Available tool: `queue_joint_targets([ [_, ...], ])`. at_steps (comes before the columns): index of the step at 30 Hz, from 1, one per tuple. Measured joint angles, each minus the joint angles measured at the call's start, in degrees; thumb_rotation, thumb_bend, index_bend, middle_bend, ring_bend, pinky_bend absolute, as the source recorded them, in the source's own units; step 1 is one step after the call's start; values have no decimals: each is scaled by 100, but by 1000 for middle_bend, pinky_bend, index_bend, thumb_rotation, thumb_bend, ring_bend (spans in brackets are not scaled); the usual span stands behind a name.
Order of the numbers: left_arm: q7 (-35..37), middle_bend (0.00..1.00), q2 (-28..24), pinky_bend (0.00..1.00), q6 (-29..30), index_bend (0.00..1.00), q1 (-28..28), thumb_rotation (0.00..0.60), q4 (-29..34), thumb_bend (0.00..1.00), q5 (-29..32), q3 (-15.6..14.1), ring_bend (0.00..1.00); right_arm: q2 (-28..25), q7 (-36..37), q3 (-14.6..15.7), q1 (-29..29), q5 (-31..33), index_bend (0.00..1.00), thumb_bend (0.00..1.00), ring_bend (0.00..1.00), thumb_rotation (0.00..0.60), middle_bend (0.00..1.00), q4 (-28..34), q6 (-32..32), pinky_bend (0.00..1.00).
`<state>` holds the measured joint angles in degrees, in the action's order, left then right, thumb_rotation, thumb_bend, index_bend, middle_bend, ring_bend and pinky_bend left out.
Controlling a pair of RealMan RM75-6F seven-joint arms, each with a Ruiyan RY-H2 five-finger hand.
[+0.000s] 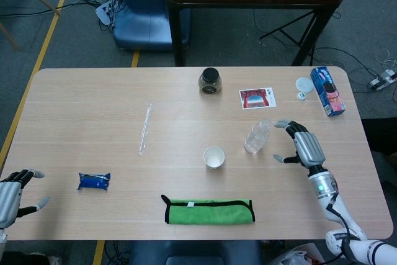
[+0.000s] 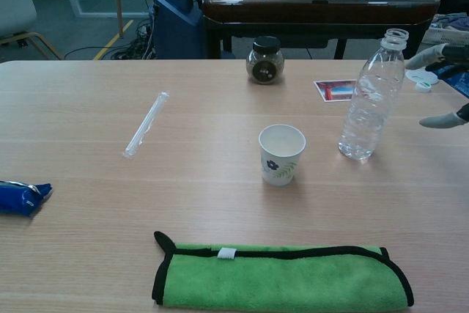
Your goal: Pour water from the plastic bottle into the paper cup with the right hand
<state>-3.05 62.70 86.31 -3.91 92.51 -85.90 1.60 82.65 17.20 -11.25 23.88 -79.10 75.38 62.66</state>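
A clear plastic bottle (image 1: 257, 136) (image 2: 371, 97) stands upright and uncapped, right of the white paper cup (image 1: 214, 156) (image 2: 281, 153) with a floral print. My right hand (image 1: 300, 145) (image 2: 444, 86) is open, fingers spread, a short way to the right of the bottle and not touching it. In the chest view only its fingertips show at the right edge. My left hand (image 1: 11, 192) is open at the table's near left corner, away from everything.
A folded green cloth (image 1: 209, 210) lies near the front edge. A blue packet (image 1: 94, 181) lies at left, a clear straw (image 1: 145, 128) mid-left. At the back are a dark-lidded jar (image 1: 210, 80), a photo card (image 1: 257, 98), a white lid (image 1: 304, 84) and a blue box (image 1: 327, 90).
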Motion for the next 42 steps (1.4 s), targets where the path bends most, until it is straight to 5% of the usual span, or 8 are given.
queue_joint_targets([
  [14,-122,388,-48,592,32,408,31,600,97,135,-41,-20,386,484,1299,-123,274,76,241,0,130,600,172,-477,-217,165],
  [42,-32,388,-64,592,-34,409,26,600,113,135,-11,-12,386,1362,1817,-63,792,113,241,0,130,600,201,-1878,-693,164],
])
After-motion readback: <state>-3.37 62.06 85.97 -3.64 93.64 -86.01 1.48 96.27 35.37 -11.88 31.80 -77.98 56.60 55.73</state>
